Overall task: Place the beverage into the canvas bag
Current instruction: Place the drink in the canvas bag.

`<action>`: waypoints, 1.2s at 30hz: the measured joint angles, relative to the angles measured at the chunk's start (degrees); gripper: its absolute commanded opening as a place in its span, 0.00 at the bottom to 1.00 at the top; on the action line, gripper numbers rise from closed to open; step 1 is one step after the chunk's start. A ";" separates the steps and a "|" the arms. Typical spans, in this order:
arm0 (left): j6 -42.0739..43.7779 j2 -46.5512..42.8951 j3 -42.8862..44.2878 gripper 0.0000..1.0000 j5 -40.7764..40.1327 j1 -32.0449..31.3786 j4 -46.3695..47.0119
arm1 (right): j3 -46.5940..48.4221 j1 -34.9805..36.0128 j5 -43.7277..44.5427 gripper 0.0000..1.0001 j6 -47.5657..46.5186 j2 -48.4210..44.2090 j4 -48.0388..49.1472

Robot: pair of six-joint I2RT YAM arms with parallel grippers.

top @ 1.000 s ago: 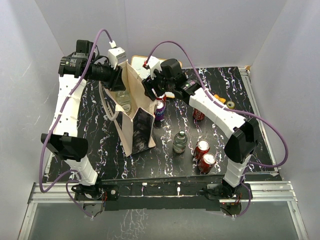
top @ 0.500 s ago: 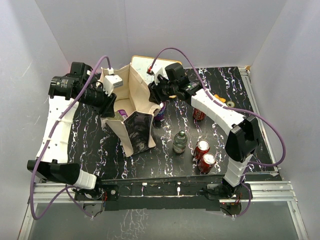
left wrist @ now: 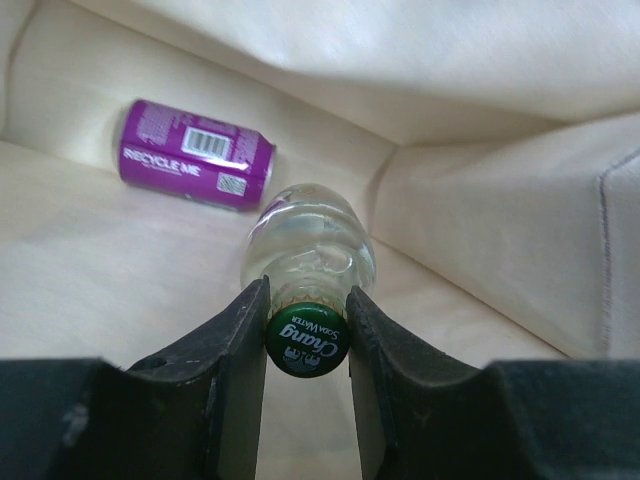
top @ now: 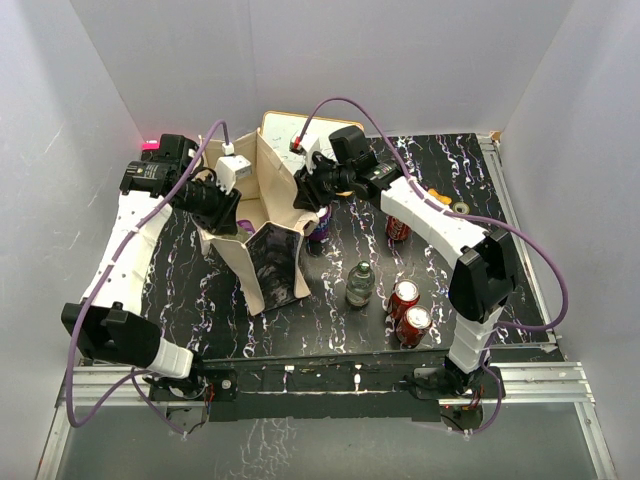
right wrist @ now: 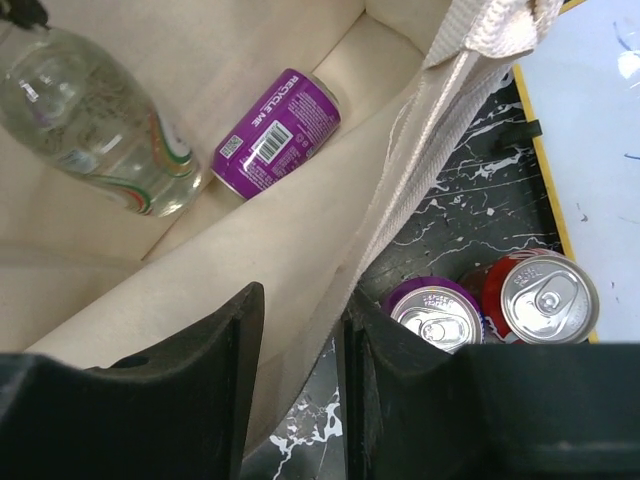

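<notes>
The canvas bag (top: 268, 225) stands open at the table's middle left, a dark panel on its near side. My left gripper (top: 224, 203) reaches into its mouth. In the left wrist view that gripper (left wrist: 307, 335) is shut on the green cap of a clear beverage bottle (left wrist: 312, 245), which hangs inside the bag above its beige floor. A purple can (left wrist: 195, 155) lies on its side on that floor. My right gripper (right wrist: 297, 330) straddles the bag's right rim (right wrist: 400, 170), its fingers closing on the cloth. The bottle (right wrist: 95, 120) and the purple can (right wrist: 278, 133) also show below that rim.
Just outside the bag's right wall stand a purple can (right wrist: 437, 310) and a red can (right wrist: 545, 297). A green-capped bottle (top: 360, 283) and two red cans (top: 408, 308) stand nearer the front. A white framed board (top: 300, 125) lies behind the bag.
The bag's mouth has spread wide. My left arm has moved toward the front and lowered the bottle into it. My right gripper's fingers are closing on the bag's rim.
</notes>
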 measured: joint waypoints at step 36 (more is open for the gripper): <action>-15.52 16.81 5.20 0.00 -6.62 -0.02 33.79 | 15.04 -0.33 -0.61 0.11 -0.33 7.87 -5.51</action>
